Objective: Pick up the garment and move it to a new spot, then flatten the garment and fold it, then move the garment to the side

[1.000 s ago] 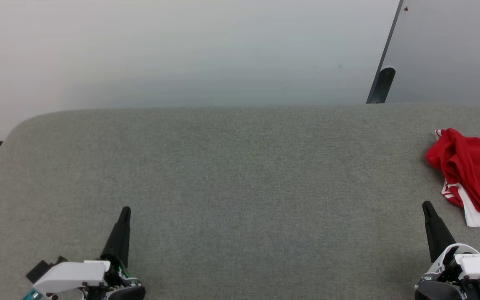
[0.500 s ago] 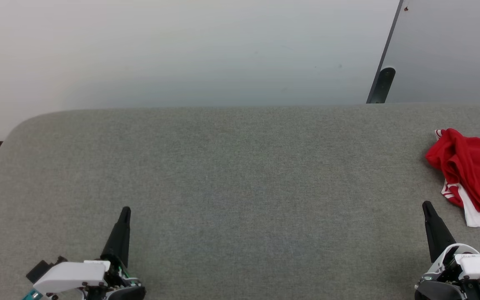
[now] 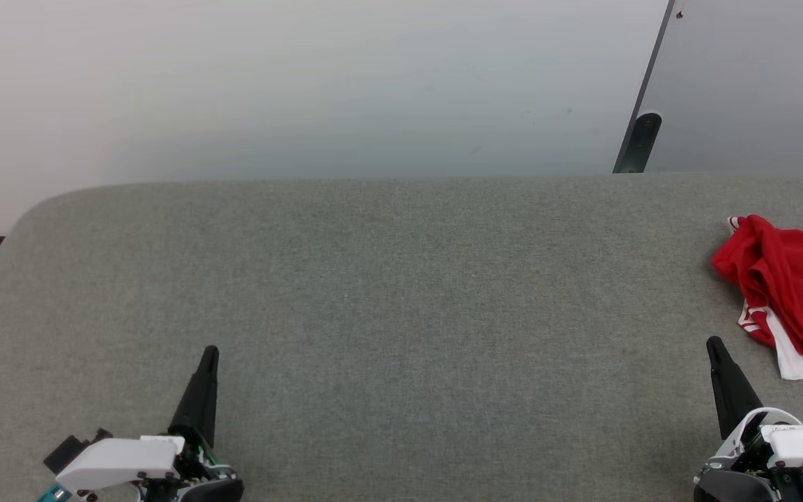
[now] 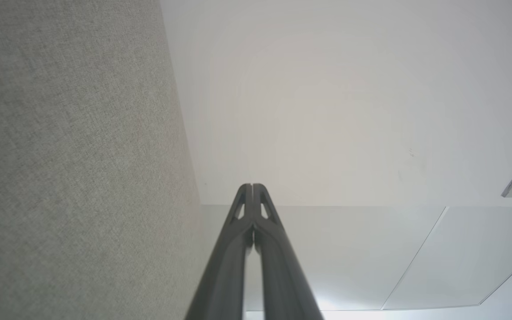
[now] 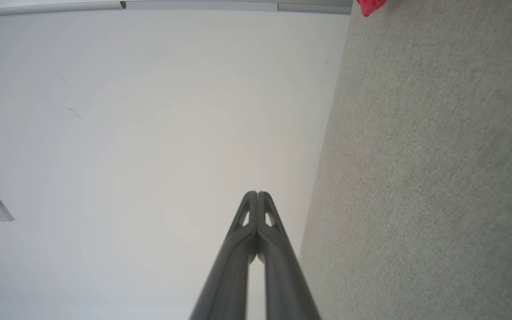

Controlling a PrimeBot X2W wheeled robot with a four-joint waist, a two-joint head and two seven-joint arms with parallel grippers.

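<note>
The garment [image 3: 788, 293], red with a white panel and striped trim, lies crumpled at the right edge of the grey fabric surface [image 3: 401, 293] in the head view. A red scrap of the garment [image 5: 371, 6] peeks in at the top of the right wrist view. My left gripper [image 3: 210, 351] hovers well above the surface at the near left, shut and holding nothing; its tips meet in the left wrist view [image 4: 252, 186]. My right gripper [image 3: 713, 342] sits at the near right, just below and left of the garment, shut and holding nothing, tips together [image 5: 257, 193].
The grey surface has a rounded far-left corner [image 3: 46, 202] and a far edge against a pale wall [image 3: 304, 90]. A dark post [image 3: 642, 139] and slanted panel edge stand behind the far right.
</note>
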